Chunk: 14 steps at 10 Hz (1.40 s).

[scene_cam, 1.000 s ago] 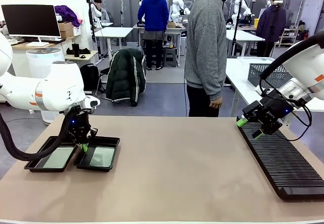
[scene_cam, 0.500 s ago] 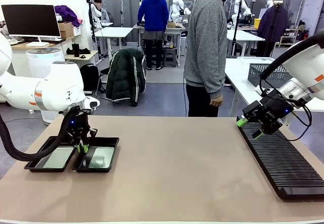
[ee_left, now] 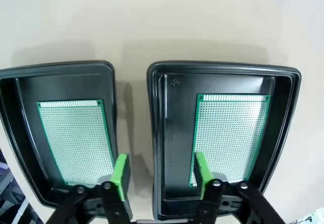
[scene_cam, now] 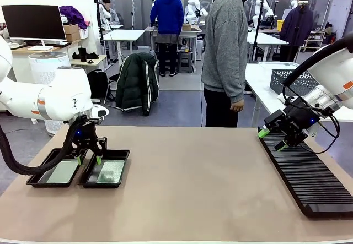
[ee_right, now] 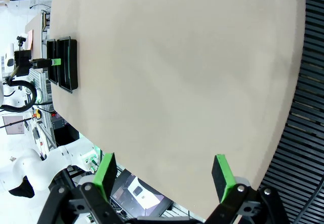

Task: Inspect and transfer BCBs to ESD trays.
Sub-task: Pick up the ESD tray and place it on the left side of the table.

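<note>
A shared tan table (scene_cam: 187, 183) is seen from the robot's side. Nearest, along the table's right edge, a long black ribbed rack (scene_cam: 306, 178) is laid, with no boards seen in its slots. Above the rack's far end the right gripper (scene_cam: 273, 139) is held, its green-padded fingers spread wide and empty. Toward the table's left edge, two black ESD trays (ee_left: 167, 133) are set side by side, close but not touching. In each tray one of the BCBs (ee_left: 230, 133) is seen lying flat on the floor, green and finely perforated. The left gripper (scene_cam: 89, 157) is poised over the adjoining rims of the two trays. A second ago its fingers were pinched together at the right tray's board; now they are spread apart, one finger (ee_left: 120, 169) over the left tray's inner wall and the other over the right tray's left side, and nothing is gripped. From this it is judged that the board has just been released and that both trays are now filled. Beyond the table's far edge a person in a grey sweater (scene_cam: 223, 40) is standing, hands at the sides.
</note>
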{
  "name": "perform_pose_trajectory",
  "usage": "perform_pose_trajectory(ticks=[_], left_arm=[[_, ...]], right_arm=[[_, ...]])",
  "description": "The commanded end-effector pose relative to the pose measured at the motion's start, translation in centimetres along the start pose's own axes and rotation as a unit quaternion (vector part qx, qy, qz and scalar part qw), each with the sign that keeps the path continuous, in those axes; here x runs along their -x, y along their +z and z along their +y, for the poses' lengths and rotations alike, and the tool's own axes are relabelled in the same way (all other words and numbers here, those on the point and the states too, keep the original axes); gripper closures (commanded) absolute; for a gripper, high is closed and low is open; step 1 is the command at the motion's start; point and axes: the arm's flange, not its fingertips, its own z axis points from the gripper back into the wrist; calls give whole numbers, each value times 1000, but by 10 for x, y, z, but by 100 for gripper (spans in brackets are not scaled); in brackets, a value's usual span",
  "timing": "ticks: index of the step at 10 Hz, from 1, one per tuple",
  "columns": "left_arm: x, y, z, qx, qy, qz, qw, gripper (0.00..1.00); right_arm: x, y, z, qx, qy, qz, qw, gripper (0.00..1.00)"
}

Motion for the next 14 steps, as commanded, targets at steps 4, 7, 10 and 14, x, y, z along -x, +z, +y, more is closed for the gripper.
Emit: perform_pose_trajectory(ticks=[4,7,10,14], left_arm=[[15,21,-6,-11,-7,-10,1000,0],[23,49,-12,-24,-4,-21,999,0],[28,72,-19,-32,-4,-23,999,0],[37,101,-21,-20,4,-40,999,0]], right_arm=[[1,0,1,7,-7,-1,1000,0],[1,0,1,7,-7,-1,1000,0],[1,0,1,7,-7,-1,1000,0],[1,0,1,7,-7,-1,1000,0]])
